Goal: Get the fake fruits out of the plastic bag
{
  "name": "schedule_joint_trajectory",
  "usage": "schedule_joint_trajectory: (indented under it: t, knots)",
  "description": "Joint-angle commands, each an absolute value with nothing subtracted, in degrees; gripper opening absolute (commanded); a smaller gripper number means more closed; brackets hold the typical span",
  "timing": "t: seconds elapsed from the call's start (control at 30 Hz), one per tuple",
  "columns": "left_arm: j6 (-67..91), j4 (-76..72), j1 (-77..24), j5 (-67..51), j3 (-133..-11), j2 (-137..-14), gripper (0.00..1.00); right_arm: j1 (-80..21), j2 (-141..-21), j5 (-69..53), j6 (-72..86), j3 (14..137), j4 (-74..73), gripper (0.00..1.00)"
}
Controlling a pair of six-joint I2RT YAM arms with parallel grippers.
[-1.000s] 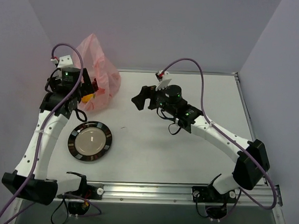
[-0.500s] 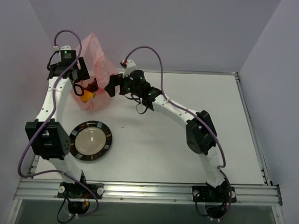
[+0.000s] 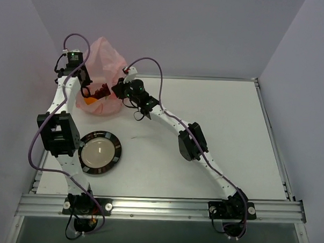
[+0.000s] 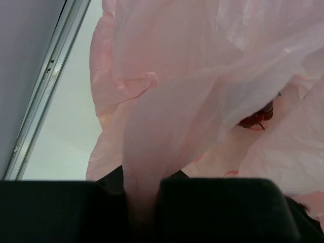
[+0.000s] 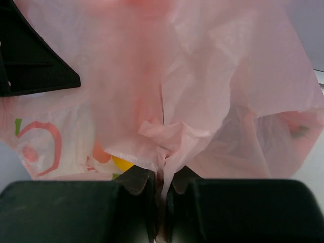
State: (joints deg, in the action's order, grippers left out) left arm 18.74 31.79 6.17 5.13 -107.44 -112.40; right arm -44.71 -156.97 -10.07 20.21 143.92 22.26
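Here, left fingers (image 4: 50, 212) and right fingers (image 5: 61, 212) tight on bunched folds of crinkly translucent pink plastic bag (image 5: 228, 61)

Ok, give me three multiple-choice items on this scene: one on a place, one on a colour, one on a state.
1. Where does the black-rimmed plate lie?
A. nearer the robot than the plastic bag
B. inside the bag
C. on top of the bag

2. What colour is the plastic bag?
A. blue
B. translucent pink
C. black

3. What is the right gripper doing?
A. hanging open above the plate
B. shut on a fold of the plastic bag
C. parked open, away from the bag

Answers:
1 A: in the top view the plate sits lower in the frame than the bag, toward the near edge.
2 B: both wrist views are filled with thin pink film.
3 B: the right wrist view shows gathered film pinched between its closed jaws.
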Motion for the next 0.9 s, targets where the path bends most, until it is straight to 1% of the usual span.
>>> schedule_joint_trajectory:
  t: [0.0, 0.03, 0.07, 0.1, 0.2, 0.3, 0.37, 0.43, 0.57, 0.67, 0.73, 0.87]
  knots:
    - [19.2, 28.3, 6.8, 2.2, -109.5, -108.6, 0.03, -46.2, -153.5, -8.5, 21.9, 144.5, 33.1, 0.00]
    - [19.9, 26.4, 6.8, 0.2, -109.0, -106.1, 0.02, -46.8, -151.5, -8.4, 20.5, 142.6, 34.2, 0.00]
    - [20.3, 25.5, 6.7, 0.0, -108.5, -104.7, 0.02, -47.4, -147.2, -8.3, 19.2, 140.4, 34.7, 0.00]
    - [20.7, 24.9, 6.7, -1.1, -108.6, -103.5, 0.02, -48.5, -144.7, -7.6, 17.9, 135.7, 35.5, 0.00]
    - [22.3, 24.5, 6.9, -4.4, -112.1, -100.3, 0.02, -49.5, -137.0, -6.6, 15.8, 130.2, 36.2, 0.00]
    - [23.7, 26.3, 7.2, -8.0, -116.6, -100.4, 0.02, -49.5, -132.4, -6.1, 16.9, 128.4, 35.3, 0.00]
    - [24.0, 28.4, 7.4, -9.1, -121.7, -102.0, 0.02, -49.6, -130.5, -5.7, 16.9, 128.7, 33.1, 0.00]
    - [23.7, 30.5, 7.7, -9.9, -125.8, -103.8, 0.02, -49.6, -129.7, -5.7, 16.7, 128.8, 30.7, 0.00]
    - [26.4, 29.3, 11.8, -14.0, -126.8, -105.6, 0.02, -49.0, -128.5, -5.4, 16.2, 125.2, 30.1, 0.00]
    - [27.8, 27.0, 12.7, -15.5, -123.8, -105.8, 0.02, -47.4, -128.4, -6.2, 18.3, 118.7, 31.6, 0.00]
    - [28.0, 25.3, 12.7, -15.8, -121.8, -105.7, 0.03, -46.1, -128.7, -7.7, 20.3, 113.0, 35.1, 0.00]
    - [28.7, 23.1, 12.8, -14.9, -118.7, -105.3, 0.02, -42.5, -131.2, -11.8, 25.0, 110.5, 37.1, 0.00]
